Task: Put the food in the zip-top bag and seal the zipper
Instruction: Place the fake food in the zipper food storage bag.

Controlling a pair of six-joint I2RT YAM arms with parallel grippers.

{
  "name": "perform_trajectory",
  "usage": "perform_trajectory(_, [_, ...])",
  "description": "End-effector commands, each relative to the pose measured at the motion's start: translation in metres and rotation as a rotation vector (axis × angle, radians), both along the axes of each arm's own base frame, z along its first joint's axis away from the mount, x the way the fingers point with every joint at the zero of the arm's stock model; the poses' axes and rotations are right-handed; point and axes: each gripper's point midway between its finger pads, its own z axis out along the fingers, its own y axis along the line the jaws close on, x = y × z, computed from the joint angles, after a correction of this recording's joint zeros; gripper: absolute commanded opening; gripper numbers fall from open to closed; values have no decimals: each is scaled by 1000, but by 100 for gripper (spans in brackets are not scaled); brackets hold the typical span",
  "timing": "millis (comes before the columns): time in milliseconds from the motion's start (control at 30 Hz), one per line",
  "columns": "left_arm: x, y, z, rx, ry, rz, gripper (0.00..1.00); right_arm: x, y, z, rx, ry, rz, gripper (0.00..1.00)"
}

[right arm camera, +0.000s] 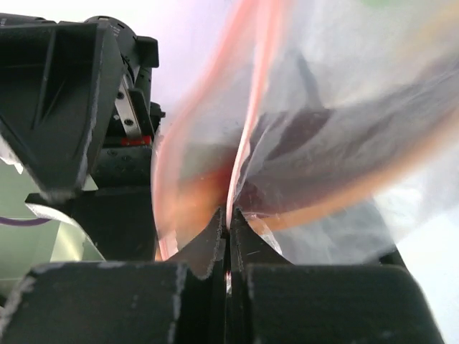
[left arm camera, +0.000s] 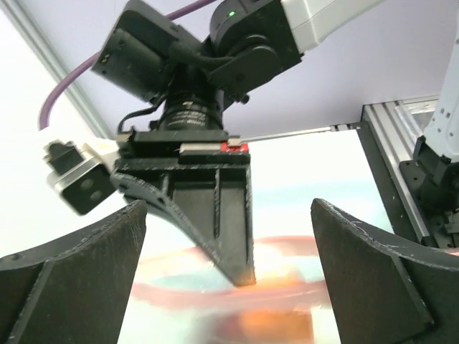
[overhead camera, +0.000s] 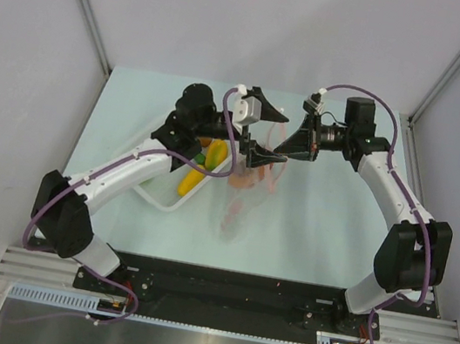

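Note:
The clear zip-top bag (overhead camera: 249,188) lies right of the white tray (overhead camera: 160,194), its mouth lifted. My right gripper (overhead camera: 280,152) is shut on the pink-red zipper (right arm camera: 240,154) at the mouth edge (right arm camera: 228,218). My left gripper (overhead camera: 262,129) is open, its fingers straddling the bag's mouth without touching it, facing the right gripper (left arm camera: 228,204). The zipper strip (left arm camera: 287,294) is a blurred loop below. An orange piece (left arm camera: 283,322) shows inside the bag. A yellow piece (overhead camera: 190,181), a green one (overhead camera: 200,159) and an orange one (overhead camera: 206,143) lie in the tray.
The left arm (overhead camera: 125,168) passes over the tray's left side. The right gripper's tip (left arm camera: 242,272) hangs between my left fingers (left arm camera: 86,265). Grey walls and metal posts (overhead camera: 86,2) ring the pale table (overhead camera: 326,232).

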Motion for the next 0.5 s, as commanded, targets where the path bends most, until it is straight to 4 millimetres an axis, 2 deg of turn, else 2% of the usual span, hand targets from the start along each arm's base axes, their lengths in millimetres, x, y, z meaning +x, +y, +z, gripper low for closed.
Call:
perform_trajectory(0, [-3, 25, 30, -29, -78, 29, 100, -8, -4, 12, 29, -16, 24, 0])
perform_trajectory(233, [4, 55, 42, -9, -37, 160, 100, -9, -6, 6, 8, -16, 12, 0])
perform_trajectory(300, [19, 71, 30, 15, 64, 240, 100, -10, -10, 4, -8, -28, 0, 0])
perform_trajectory(367, [42, 96, 7, 67, 204, 350, 100, -8, -13, 0, -39, -82, -22, 0])
perform_trajectory(400, [61, 110, -7, 94, 255, 454, 100, -9, -16, 2, -62, -78, -39, 0])
perform_trajectory(433, [73, 131, -26, 152, 318, 527, 100, -4, -18, 0, -107, -115, -76, 0])
perform_trajectory(467, [81, 144, -37, 179, 348, 576, 99, -2, -20, -2, -139, -178, -87, 0])
